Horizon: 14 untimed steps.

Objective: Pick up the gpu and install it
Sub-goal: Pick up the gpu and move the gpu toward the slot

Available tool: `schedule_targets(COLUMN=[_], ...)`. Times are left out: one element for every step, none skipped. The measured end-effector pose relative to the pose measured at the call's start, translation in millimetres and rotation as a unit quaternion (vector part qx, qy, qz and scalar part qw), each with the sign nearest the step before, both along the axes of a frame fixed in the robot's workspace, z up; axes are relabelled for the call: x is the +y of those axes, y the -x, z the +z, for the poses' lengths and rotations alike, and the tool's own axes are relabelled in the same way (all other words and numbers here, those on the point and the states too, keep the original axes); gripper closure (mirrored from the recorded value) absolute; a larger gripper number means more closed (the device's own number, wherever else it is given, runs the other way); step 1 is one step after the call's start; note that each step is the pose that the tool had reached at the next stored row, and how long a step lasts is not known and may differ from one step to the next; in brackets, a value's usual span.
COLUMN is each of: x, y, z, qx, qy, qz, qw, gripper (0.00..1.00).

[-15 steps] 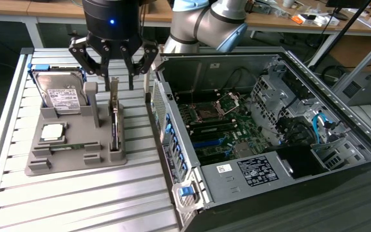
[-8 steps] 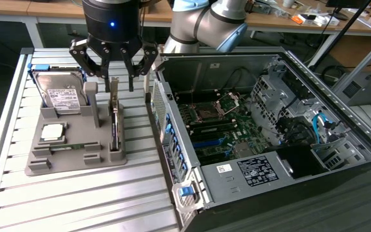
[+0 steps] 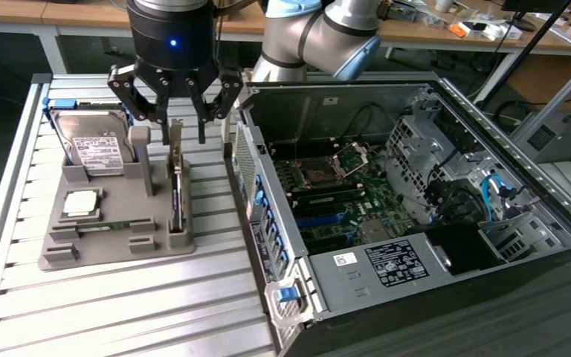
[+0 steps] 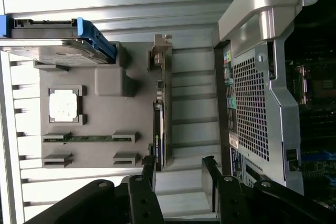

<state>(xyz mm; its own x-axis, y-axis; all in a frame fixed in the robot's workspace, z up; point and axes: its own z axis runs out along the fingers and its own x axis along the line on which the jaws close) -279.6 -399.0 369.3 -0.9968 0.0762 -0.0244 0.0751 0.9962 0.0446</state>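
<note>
At nine o'clock from the open computer case (image 3: 296,111) in the exterior view, the gripper (image 3: 178,123) hangs directly above the gpu (image 3: 178,186), fingers spread wide and holding nothing. The card stands on edge in a slot along the three o'clock side of the grey holder (image 3: 107,249). Trouble would likely come from the case wall close by, which an outer finger might strike, or from an off-centre squeeze tilting the thin card until it binds. The case holds its motherboard (image 3: 335,201). The holder carries a hard drive (image 3: 92,145) at eleven o'clock, the gpu, a CPU (image 3: 80,202) at nine and a memory stick (image 3: 117,225).
</note>
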Motion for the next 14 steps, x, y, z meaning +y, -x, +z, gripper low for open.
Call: schedule_targets(x=[0.0, 0.0, 0.0, 0.0, 0.0, 0.0, 0.0, 0.0, 0.0, 0.0, 0.0, 0.0, 0.0, 0.0], y=[0.0, 0.0, 0.0, 0.0, 0.0, 0.0, 0.0, 0.0, 0.0, 0.0, 0.0, 0.0, 0.0, 0.1], z=[-0.5, -1.0, -1.5, -2.7, -3.2, -3.7, -4.1, -4.4, -4.8, -5.1, -5.3, -5.7, -6.0, -6.2], qx=[0.0, 0.0, 0.0, 0.0, 0.0, 0.0, 0.0, 0.0, 0.0, 0.0, 0.0, 0.0, 0.0, 0.0], qy=[0.0, -0.0001, -0.0001, -0.0002, -0.0002, -0.0003, -0.0004, -0.0004, -0.0005, -0.0006, -0.0008, -0.001, -0.0012, -0.0013], qz=[0.0, 0.0, 0.0, 0.0, 0.0, 0.0, 0.0, 0.0, 0.0, 0.0, 0.0, 0.0, 0.0, 0.0], qw=[1.0, 1.0, 1.0, 1.0, 1.0, 1.0, 1.0, 1.0, 1.0, 1.0, 1.0, 1.0, 1.0, 1.0], gripper=[0.52, 0.52, 0.52, 0.52, 0.52, 0.52, 0.52, 0.52, 0.52, 0.52, 0.52, 0.52, 0.52, 0.52])
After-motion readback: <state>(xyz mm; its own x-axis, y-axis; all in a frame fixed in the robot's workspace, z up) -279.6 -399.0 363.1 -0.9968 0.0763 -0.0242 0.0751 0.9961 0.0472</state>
